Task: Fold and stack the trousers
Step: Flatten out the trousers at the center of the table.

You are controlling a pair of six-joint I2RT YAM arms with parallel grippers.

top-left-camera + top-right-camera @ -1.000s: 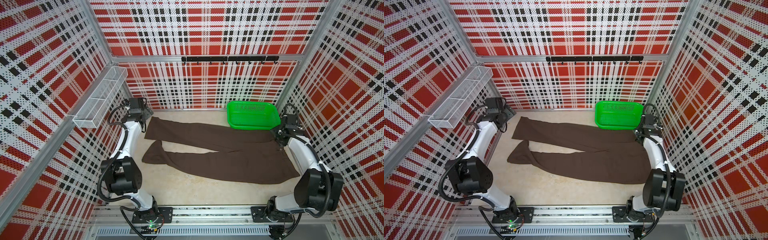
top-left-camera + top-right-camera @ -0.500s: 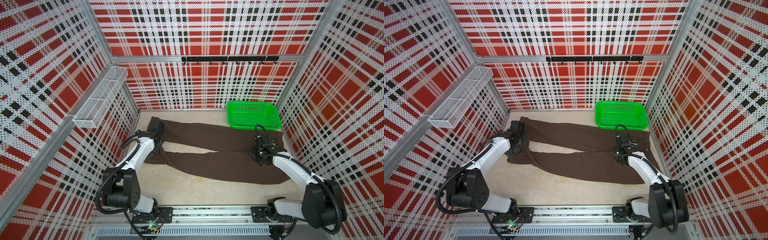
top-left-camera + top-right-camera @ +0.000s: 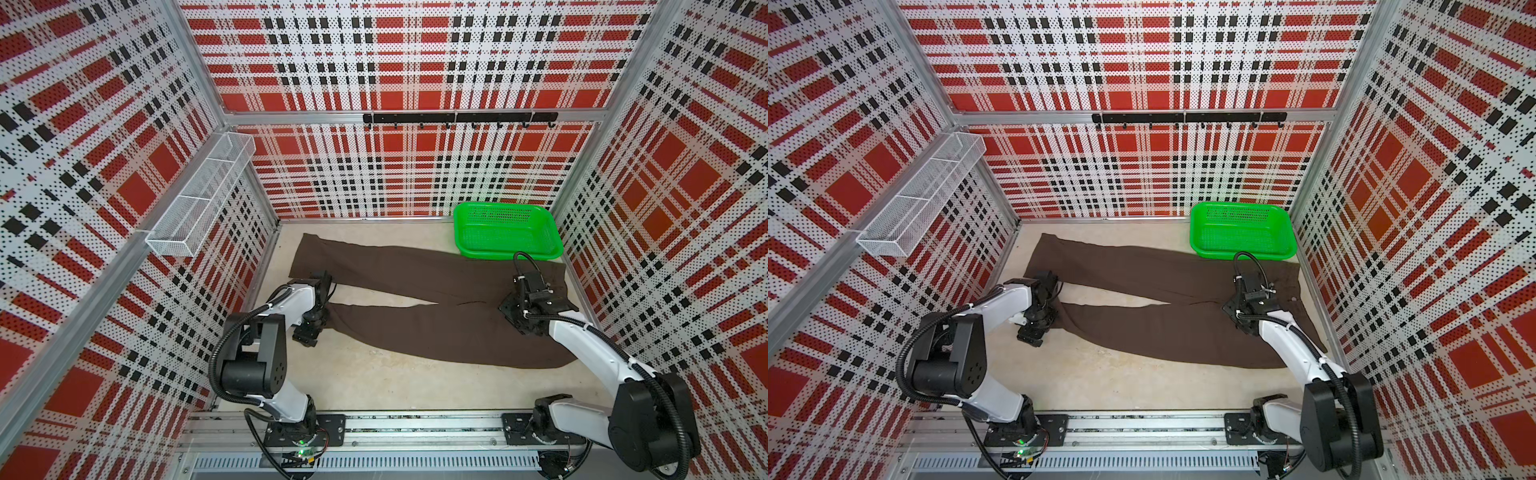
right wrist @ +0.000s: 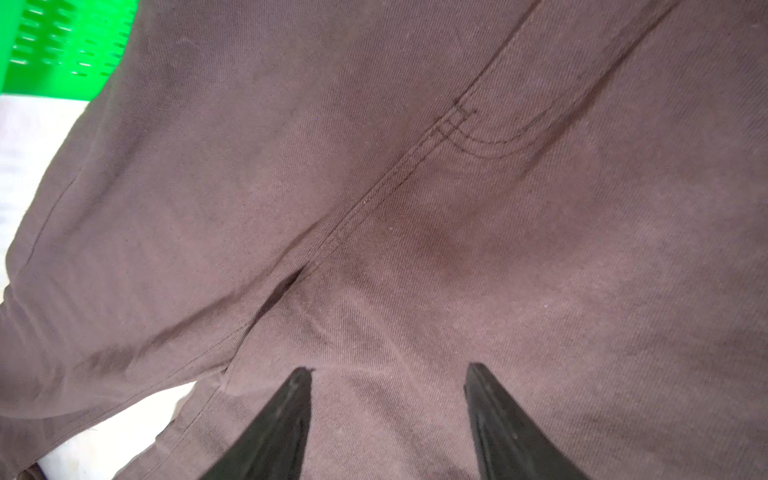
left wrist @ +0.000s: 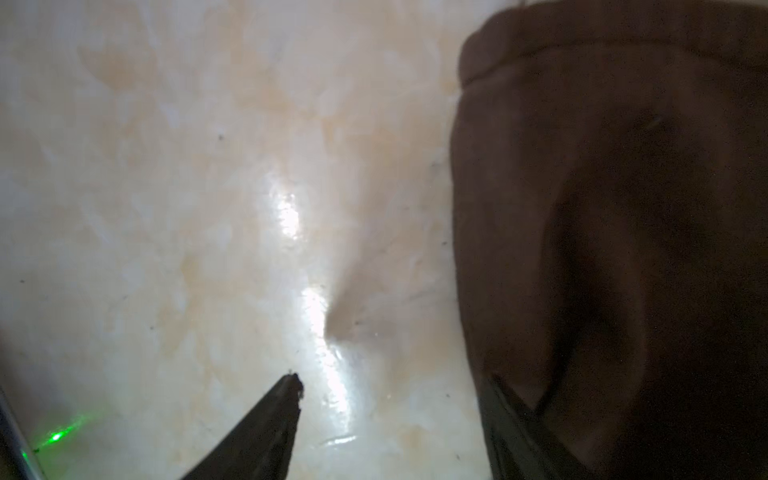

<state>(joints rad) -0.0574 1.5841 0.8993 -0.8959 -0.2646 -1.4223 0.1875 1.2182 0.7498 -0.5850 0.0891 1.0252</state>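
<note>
In both top views I see the long dark brown cloth trousers (image 3: 415, 336) (image 3: 1163, 332) spread flat across the beige table (image 3: 374, 382). The waist is by the right wall and the two legs run toward the left wall, with a wedge of bare table between them. These views hide both sets of fingertips under the wrists. The wrist cameras show them.

In the left wrist view, the left gripper (image 5: 395, 386) has its jaws well apart. One finger (image 5: 274, 415) is over bare tabletop (image 5: 166, 208) and the other sits at the hem edge of the near leg (image 5: 602, 249). I see only table in the gap and nothing is clamped. I cannot tell whether that far finger touches the cloth.

In the right wrist view, the right gripper (image 4: 390, 372) is spread about as wide, over the fabric (image 4: 415, 249) just below the crotch seam. It has not pinched the cloth, and I cannot tell if it touches.

The bright green plastic mesh basket (image 3: 498, 232) (image 4: 62, 45) stands in the far right corner, with its near rim meeting the waist cloth. The far cuff lies near the left wall. Open table runs from the near leg to the front rail.
</note>
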